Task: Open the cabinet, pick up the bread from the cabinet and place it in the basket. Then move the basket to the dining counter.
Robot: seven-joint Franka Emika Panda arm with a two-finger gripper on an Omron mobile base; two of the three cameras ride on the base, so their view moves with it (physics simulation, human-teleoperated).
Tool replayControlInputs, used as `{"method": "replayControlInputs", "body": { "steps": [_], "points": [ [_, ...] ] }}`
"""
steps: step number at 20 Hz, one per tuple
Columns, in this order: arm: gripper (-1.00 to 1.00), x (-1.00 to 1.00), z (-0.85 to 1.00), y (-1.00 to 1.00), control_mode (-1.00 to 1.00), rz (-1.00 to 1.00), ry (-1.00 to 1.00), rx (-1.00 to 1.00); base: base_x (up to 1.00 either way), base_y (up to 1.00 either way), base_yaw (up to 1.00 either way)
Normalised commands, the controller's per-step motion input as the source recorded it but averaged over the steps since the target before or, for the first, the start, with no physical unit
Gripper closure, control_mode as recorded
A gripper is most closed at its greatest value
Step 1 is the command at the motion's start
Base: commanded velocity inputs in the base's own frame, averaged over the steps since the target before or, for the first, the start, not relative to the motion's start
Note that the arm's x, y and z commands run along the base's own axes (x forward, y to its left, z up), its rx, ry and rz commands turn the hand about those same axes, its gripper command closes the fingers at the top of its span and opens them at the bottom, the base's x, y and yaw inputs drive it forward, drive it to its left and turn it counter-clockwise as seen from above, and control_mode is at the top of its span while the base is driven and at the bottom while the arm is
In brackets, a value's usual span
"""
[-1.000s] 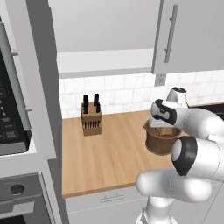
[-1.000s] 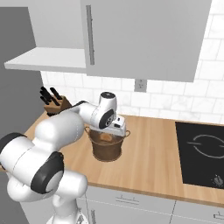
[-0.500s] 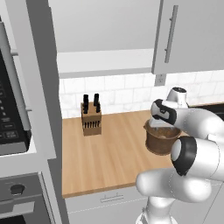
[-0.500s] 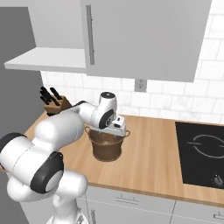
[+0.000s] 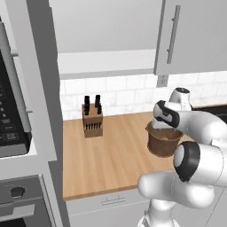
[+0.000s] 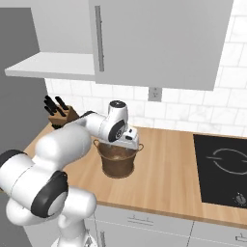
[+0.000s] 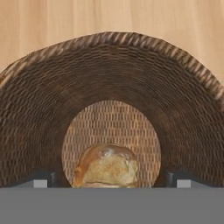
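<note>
Bread: the golden-brown bread (image 7: pixel 106 166) lies on the woven floor of the basket, low in the centre of the hand view, touching neither finger tip. Its long axis runs left to right across that frame; the floured, crusty top faces the camera.
Basket: the dark brown woven basket (image 6: pixel 117 161) stands upright on the wood worktop (image 6: pixel 173 173), mouth up, rim wider than its base. It sits right of centre in the left base view (image 5: pixel 164 141) and centre-left in the right base view. In the hand view its wall (image 7: pixel 113 70) arches across the upper frame around the round floor.
Gripper: the gripper (image 7: pixel 112 177) hangs over the basket's mouth, pointing down into it. Its jaws stand wide apart, one finger tip (image 7: pixel 41 179) at the lower left and the other at the lower right of the hand view, with the bun between them and not gripped. In the right base view the hand (image 6: pixel 126 139) sits just above the rim.
Cabinet: the light grey wall cabinet (image 5: pixel 193 35) fills the upper right of the left base view; its door (image 6: pixel 159 41) with a vertical silver bar handle (image 6: pixel 99 37) spans the top of the right base view. The white shelf (image 6: pixel 53 65) shows at upper left there.
Knife block: a wooden knife block (image 5: pixel 92 119) stands at the back of the worktop, well left of the basket.
Cooktop: a black cooktop (image 6: pixel 223 169) lies at the right edge of the right base view.
</note>
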Motion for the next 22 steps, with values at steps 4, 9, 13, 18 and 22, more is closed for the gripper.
{"method": "replayControlInputs", "body": {
  "steps": [4,9,13,18,22],
  "points": [
    [-1.00,-0.33,0.27,-0.01,-1.00,-0.01,-0.14,-0.01,0.00,0.00,0.00],
    [-1.00,-0.36,0.30,-0.07,-1.00,-0.04,-0.12,-0.01,0.00,0.00,0.00],
    [-1.00,-0.37,0.22,-0.05,-1.00,-0.09,-0.06,-0.06,0.00,0.00,0.00],
    [-1.00,-0.30,0.05,-0.21,-1.00,-0.24,0.01,-0.02,0.00,0.00,0.00],
    [-1.00,-0.17,0.01,-0.34,-1.00,-0.30,0.03,0.00,0.00,0.00,0.00]
  ]
}}
